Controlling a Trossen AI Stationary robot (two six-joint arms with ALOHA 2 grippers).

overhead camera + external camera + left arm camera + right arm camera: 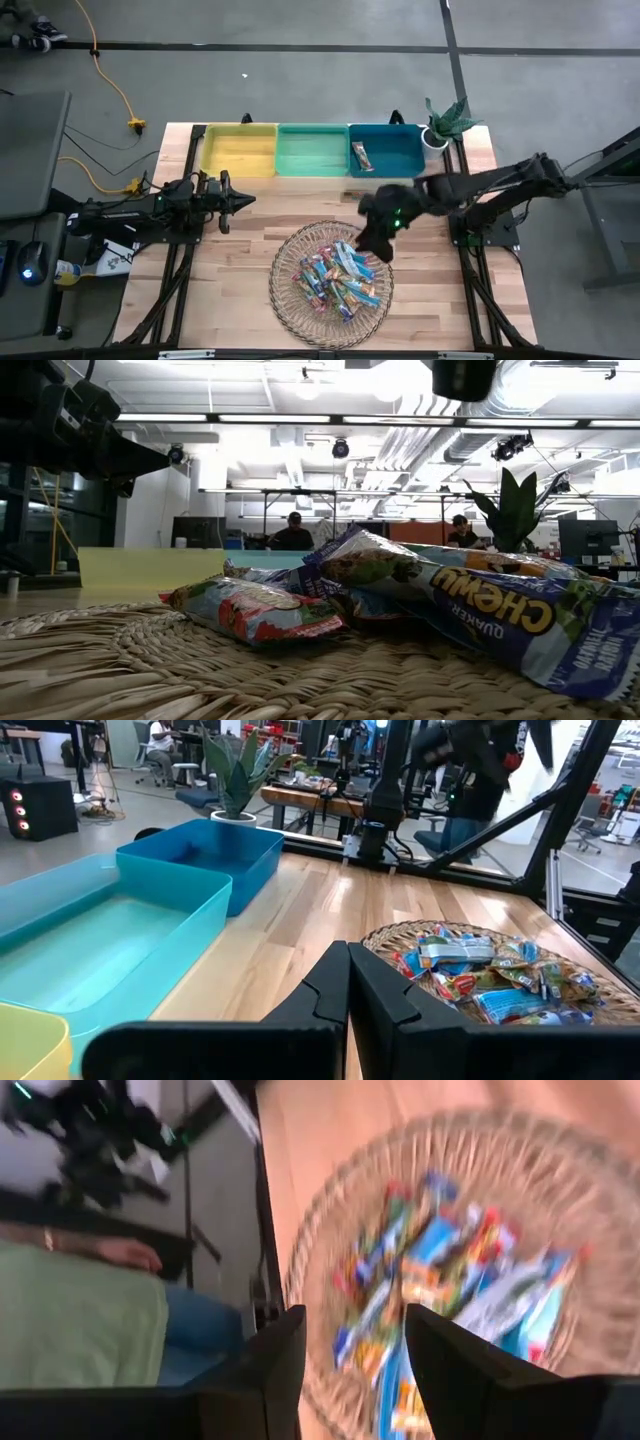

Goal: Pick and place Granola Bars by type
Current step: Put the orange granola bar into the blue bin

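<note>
Several granola bars (335,278) in light blue, red and tan-orange wrappers lie piled in a round wicker basket (285,300) at the table's near middle. They also show in the low view (400,580) and in the right wrist view (450,1290). One more bar (362,156) lies in the blue bin (395,140). My right gripper (378,248) (355,1320) hangs open and empty above the basket's far right rim, pointing down at the pile. My left gripper (240,200) (348,985) is shut and empty, held level left of the basket.
A yellow bin (240,150), a green bin (312,150) and the blue bin stand in a row along the far edge. A potted plant (445,122) stands at the far right corner. A person's hand (125,1255) and green sleeve show beyond the table's edge.
</note>
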